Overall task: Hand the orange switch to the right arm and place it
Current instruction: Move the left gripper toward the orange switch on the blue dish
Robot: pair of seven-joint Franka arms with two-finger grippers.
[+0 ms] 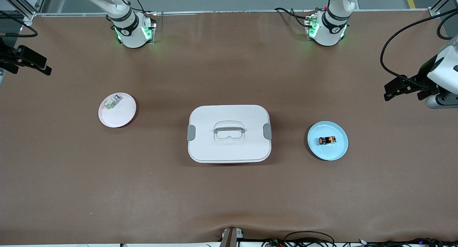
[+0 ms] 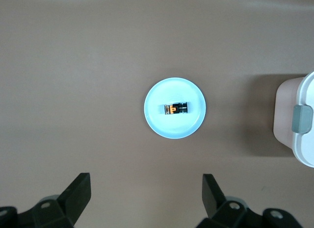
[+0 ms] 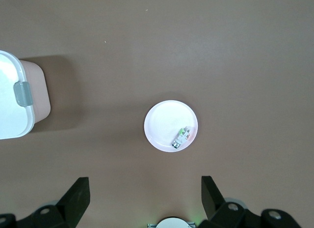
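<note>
The orange switch lies in the blue plate, well apart from both open, empty grippers: left gripper, right gripper. The pink plate holds a white-and-green part.

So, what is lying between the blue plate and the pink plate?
In the front view, the white lidded box stands between the blue plate and the pink plate; otherwise only bare table.

We saw a broad table covered in brown sheeting. Directly on it, at the middle, sat a white lidded box (grey clips at both short ends, a handle on top). Toward the right arm's end lay a pink plate, a little farther from the front camera than the box. Toward the left arm's end lay a light blue plate, slightly nearer to that camera.
</note>
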